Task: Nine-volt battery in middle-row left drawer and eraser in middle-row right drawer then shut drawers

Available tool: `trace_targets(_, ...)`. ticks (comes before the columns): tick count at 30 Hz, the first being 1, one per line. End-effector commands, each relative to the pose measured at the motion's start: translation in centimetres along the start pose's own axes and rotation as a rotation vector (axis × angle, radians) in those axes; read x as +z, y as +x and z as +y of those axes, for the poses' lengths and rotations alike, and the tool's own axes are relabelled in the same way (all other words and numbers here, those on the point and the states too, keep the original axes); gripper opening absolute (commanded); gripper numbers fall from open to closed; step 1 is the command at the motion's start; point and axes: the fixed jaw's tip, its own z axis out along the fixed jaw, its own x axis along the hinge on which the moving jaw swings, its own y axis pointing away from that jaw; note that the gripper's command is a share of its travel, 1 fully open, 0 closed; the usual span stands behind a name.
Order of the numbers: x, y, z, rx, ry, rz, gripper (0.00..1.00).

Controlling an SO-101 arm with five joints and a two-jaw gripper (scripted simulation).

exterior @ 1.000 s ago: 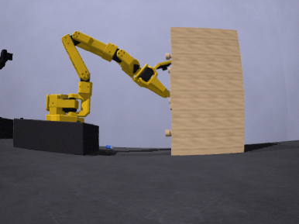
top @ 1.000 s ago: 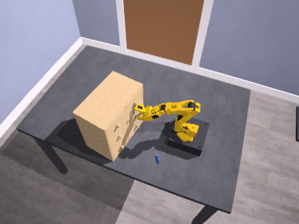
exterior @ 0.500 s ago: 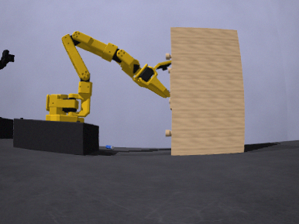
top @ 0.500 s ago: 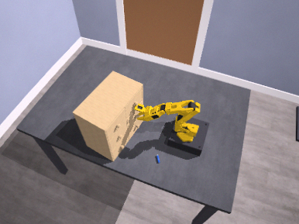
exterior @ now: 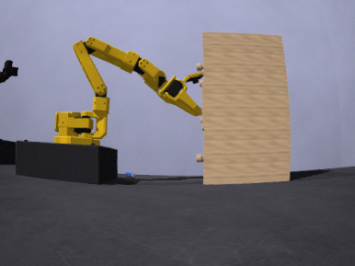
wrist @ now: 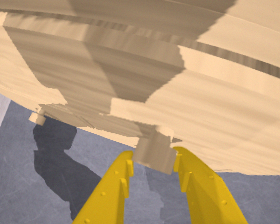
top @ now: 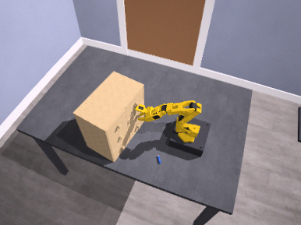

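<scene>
The wooden chest [top: 95,117] [exterior: 246,109] [wrist: 225,105] faces the arm. No drawer plainly stands out from its front in either the top or the exterior view. My gripper [top: 139,118] [exterior: 200,114] [wrist: 154,151] is at the chest front, about middle-row height, on the right-hand side. Its fingers stand on both sides of a wooden knob [wrist: 155,150] and are shut on it; it looks like the middle row's right knob. I cannot make out a nine-volt battery or an eraser for certain; drawer insides are hidden.
A small blue piece [top: 158,159] [exterior: 130,174] with a pale end lies on the table [top: 187,178], beside the arm's black base [top: 185,149] [exterior: 60,165]. Another knob [wrist: 37,116] shows at the left in the wrist view. Other knobs jut from the chest front.
</scene>
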Motion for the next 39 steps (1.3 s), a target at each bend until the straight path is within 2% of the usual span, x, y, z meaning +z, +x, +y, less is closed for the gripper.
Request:
trace_targets(1, 0.16, -0.85, -0.45, 0.001, 0.015, -0.033, 0.0)
trace_targets(28, 0.01, -0.02, -0.07, 0.001, 0.003, -0.001, 0.0)
trace_targets(39, 0.01, -0.02, -0.07, 0.001, 0.003, -0.001, 0.09)
